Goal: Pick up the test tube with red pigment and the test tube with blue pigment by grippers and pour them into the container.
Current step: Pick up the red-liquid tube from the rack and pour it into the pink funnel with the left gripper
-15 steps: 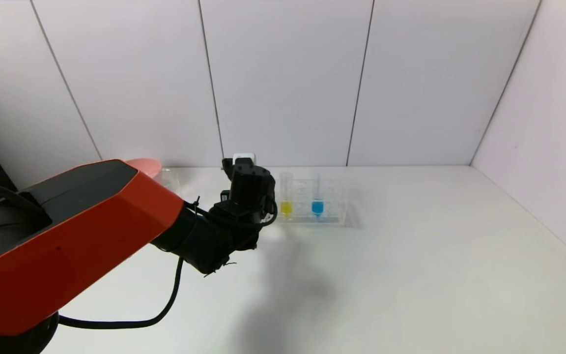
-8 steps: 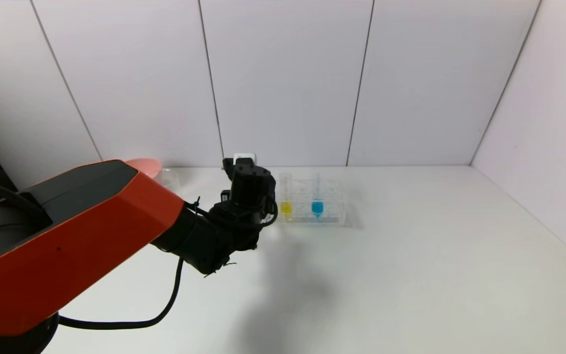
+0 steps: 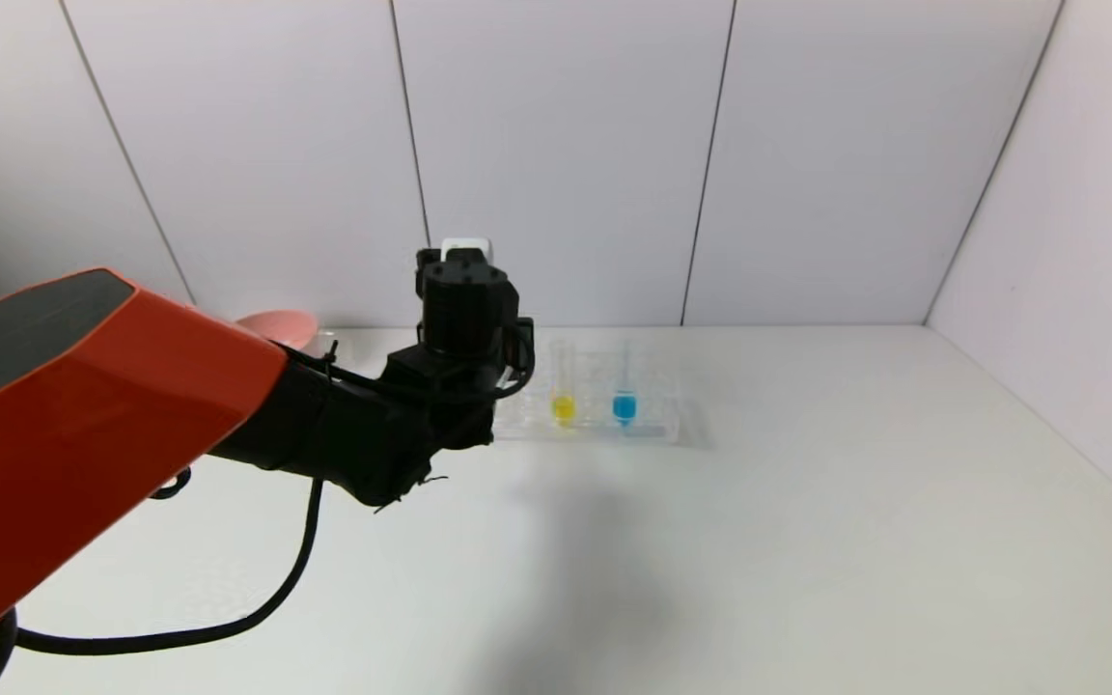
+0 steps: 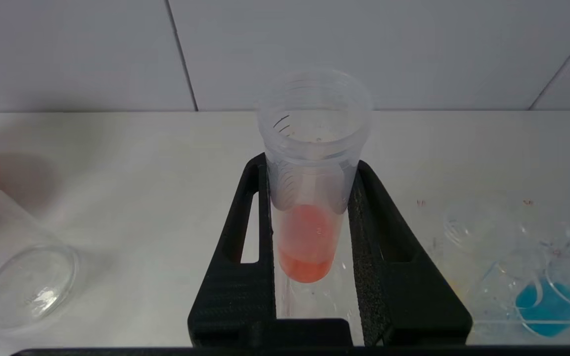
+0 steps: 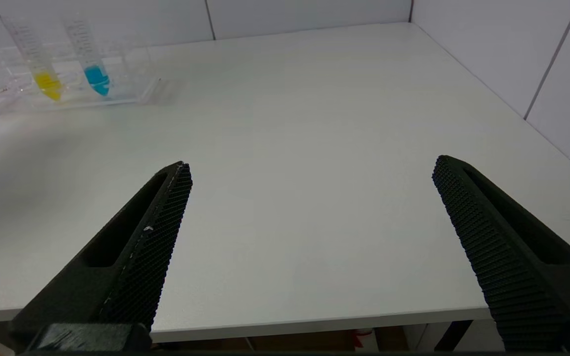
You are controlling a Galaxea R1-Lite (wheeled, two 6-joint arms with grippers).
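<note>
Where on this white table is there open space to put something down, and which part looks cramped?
The table is bare from the clear rack rightwards to the side wall and forwards to the near edge. The far left corner is crowded: pink bowl, container, and left gripper holding the test tube with red pigment.

Lab bench: clear tube rack (image 3: 604, 410) w/ pigment tubes, white panel walls (image 3: 556, 154).
</note>
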